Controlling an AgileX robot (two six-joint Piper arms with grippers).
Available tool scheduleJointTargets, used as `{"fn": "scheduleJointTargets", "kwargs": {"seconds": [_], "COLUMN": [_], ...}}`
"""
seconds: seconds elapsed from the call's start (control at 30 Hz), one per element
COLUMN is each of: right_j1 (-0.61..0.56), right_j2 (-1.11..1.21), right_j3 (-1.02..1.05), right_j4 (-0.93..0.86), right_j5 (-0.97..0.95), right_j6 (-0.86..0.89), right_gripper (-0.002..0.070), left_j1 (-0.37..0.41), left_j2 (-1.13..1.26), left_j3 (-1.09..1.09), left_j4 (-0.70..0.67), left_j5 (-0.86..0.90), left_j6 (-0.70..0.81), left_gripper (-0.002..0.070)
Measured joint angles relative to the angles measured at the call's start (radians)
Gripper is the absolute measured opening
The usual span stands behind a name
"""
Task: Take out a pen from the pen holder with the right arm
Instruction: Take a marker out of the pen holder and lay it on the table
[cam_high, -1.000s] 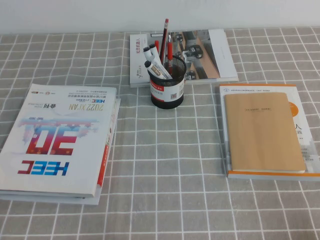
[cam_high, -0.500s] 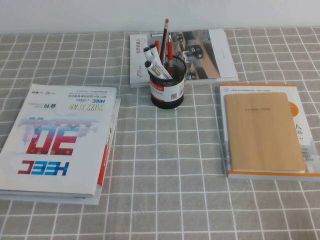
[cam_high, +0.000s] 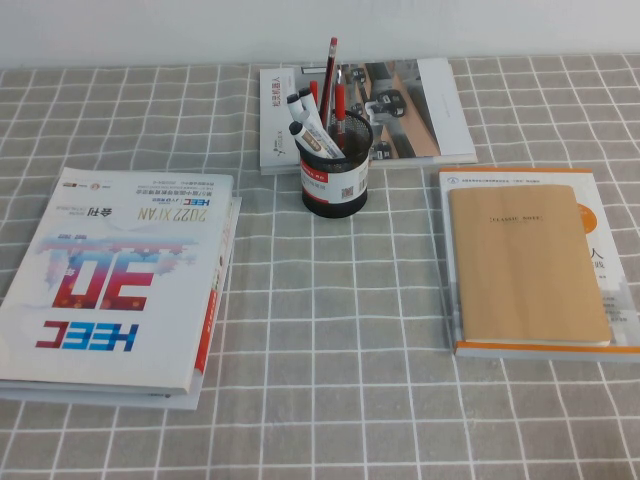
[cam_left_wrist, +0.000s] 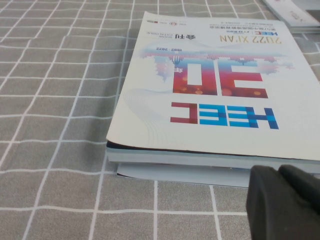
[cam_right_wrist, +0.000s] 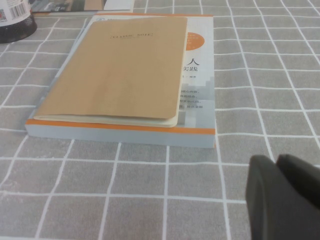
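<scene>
Pens (cam_high: 325, 112): bunched in the black mesh pen holder (cam_high: 335, 185), far-middle of the table, none taken out yet
Tall red pen (cam_high: 329, 75): long axis close to upright, top tipped a touch to the right, pokes way above the rim, highest of the lot
Short red pen (cam_high: 340, 108): just beside the tall one, also near upright
White markers (cam_high: 308, 128): black caps up, leaning out toward the left side of the rim
Behind the holder: magazine (cam_high: 410, 110) lying flat, holder rising across its near edge in the high view
Left side: stack of HEEC magazines (cam_high: 120, 280), well apart from the holder
Right side: tan notebook (cam_high: 525, 260) lying flat on a book with an orange border (cam_high: 612, 300)
Right gripper (cam_right_wrist: 276, 162): low over the cloth on the near side of that book, fingers together, holding nothing, holder base way off past the notebook's far corner
Left gripper (cam_left_wrist: 280, 175): low by the near edge of the HEEC stack, fingers look pressed together too
Open room: wide lane of bare grey checked tablecloth (cam_high: 330, 340) between stack and book, running up to the holder
Edges: far side of the table meets a white wall just behind the magazine
</scene>
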Motion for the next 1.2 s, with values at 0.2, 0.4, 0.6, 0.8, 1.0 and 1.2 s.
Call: {"fn": "scheduleJointTargets", "kwargs": {"seconds": [0.2, 0.4, 0.6, 0.8, 1.0, 1.2], "right_j1": [0.000, 0.000, 0.000, 0.000, 0.000, 0.000], "right_j2": [0.000, 0.000, 0.000, 0.000, 0.000, 0.000], "right_j3": [0.000, 0.000, 0.000, 0.000, 0.000, 0.000], "right_j4": [0.000, 0.000, 0.000, 0.000, 0.108, 0.393], "right_j5": [0.000, 0.000, 0.000, 0.000, -0.026, -0.181], "right_j6": [0.000, 0.000, 0.000, 0.000, 0.000, 0.000], "right_gripper": [-0.0013, -0.0013, -0.0013, -0.0013, -0.0012, -0.0013], "left_j1": [0.000, 0.000, 0.000, 0.000, 0.000, 0.000], "left_j2": [0.000, 0.000, 0.000, 0.000, 0.000, 0.000], "left_j3": [0.000, 0.000, 0.000, 0.000, 0.000, 0.000], "left_j4": [0.000, 0.000, 0.000, 0.000, 0.000, 0.000], "left_j5": [0.000, 0.000, 0.000, 0.000, 0.000, 0.000], "left_j6": [0.000, 0.000, 0.000, 0.000, 0.000, 0.000], "left_gripper": [-0.0005, -0.0005, -0.0005, -0.0005, -0.0005, -0.0005]}}
